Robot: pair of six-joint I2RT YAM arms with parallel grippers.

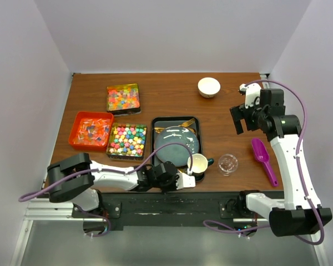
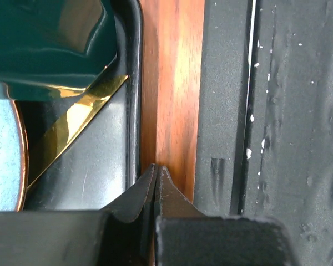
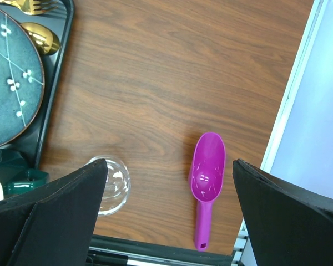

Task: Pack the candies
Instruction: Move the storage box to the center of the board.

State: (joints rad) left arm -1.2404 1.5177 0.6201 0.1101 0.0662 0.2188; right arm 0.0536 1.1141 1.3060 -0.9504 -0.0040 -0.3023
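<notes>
Candies (image 1: 127, 139) fill three open trays well to the left of the left claw (image 1: 193, 179) and farther out on the wooden table (image 1: 172, 91). Pastel lumps lie in the black tray nearest that claw. Clear-wrapped pieces (image 1: 91, 131) sit in an orange tray just beyond it to the left. Orange, red and yellow gummies (image 1: 124, 98) fill the tray farthest from the claw.

The left claw (image 2: 155, 185) lies low along the near edge, its fingers pressed together and pinching nothing. It is over the strip of bare wood between a black serving tray (image 2: 130, 111) and the table's edge. A teal plate (image 1: 175, 141) rests in that tray, ahead and to the left of the claw. A white cup (image 1: 197, 163) stands just ahead of its tip.

The right claw (image 1: 241, 113) hangs high over the right side of the table, fingers spread wide and empty. Seen from its wrist, a purple scoop (image 3: 207, 172) lies on the wood below, between the two fingers and nearer the right one. A small clear jar (image 3: 114, 185) sits just beside the left finger (image 3: 61, 210). A white bowl (image 1: 208, 87) stands to the left of this claw, farther back on the table.
</notes>
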